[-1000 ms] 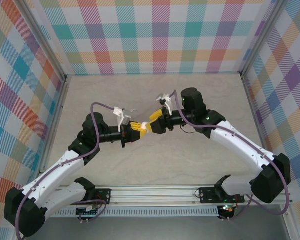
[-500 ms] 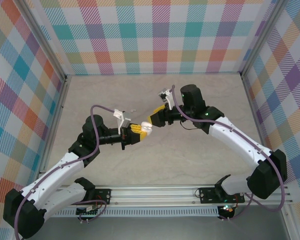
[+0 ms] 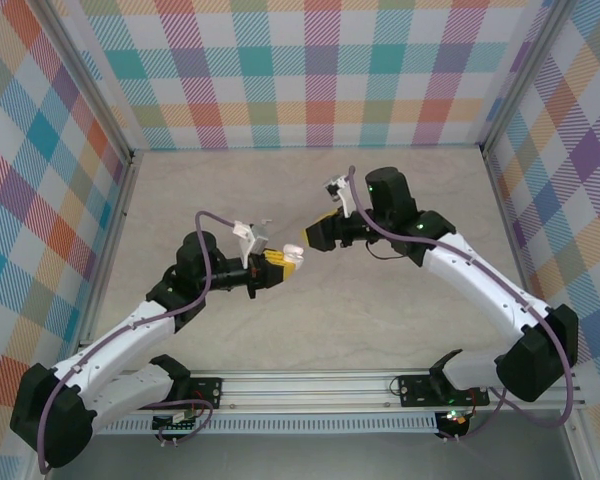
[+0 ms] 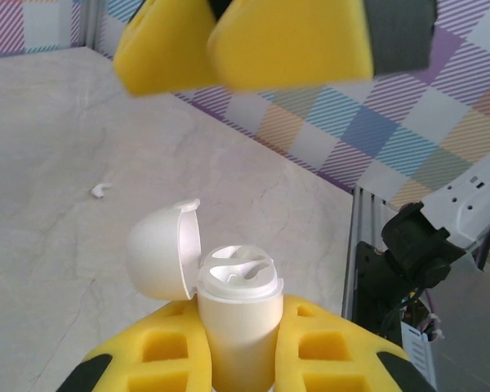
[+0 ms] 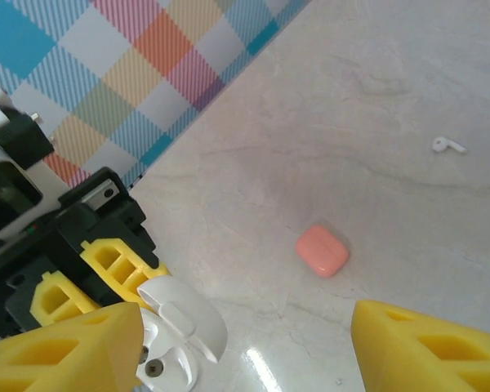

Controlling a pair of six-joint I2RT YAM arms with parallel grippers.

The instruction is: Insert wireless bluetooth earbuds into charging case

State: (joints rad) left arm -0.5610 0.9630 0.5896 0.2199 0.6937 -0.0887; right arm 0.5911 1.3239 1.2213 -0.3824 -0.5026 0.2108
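Tightly clamped, the left claw (image 4: 241, 322) grips a white charging case (image 4: 233, 306) between its yellow foam fingers (image 4: 159, 355). The case stands upright, pinched on both sides. Its lid (image 4: 165, 253) is swung open to the left in the left wrist view. The top of the case shows two moulded sockets (image 4: 238, 273); I cannot tell whether anything sits in them. Seen from the top external camera, this claw (image 3: 283, 261) hangs over the middle of the worktop (image 3: 380, 330), a little toward the left edge. The case (image 3: 292, 250) at its tip points toward the right arm.

The right claw (image 5: 245, 351) has its yellow fingers (image 5: 65, 351) spread wide apart. It hovers just beside and above the open case (image 5: 180, 335). From the top external camera it (image 3: 308, 238) sits just to the right-edge side of the left claw, close to it but not touching. In the left wrist view its pads (image 4: 290, 41) hang above the case.

On the worktop below, in the right wrist view, a coral-pink case (image 5: 322, 250) lies closed, near the two claws. A white earbud (image 5: 447, 145) lies on bare surface well apart from the coral-pink case. The left wrist view also shows a white earbud (image 4: 100, 191) lying on the worktop beyond the open lid; I cannot tell whether it is the same one.
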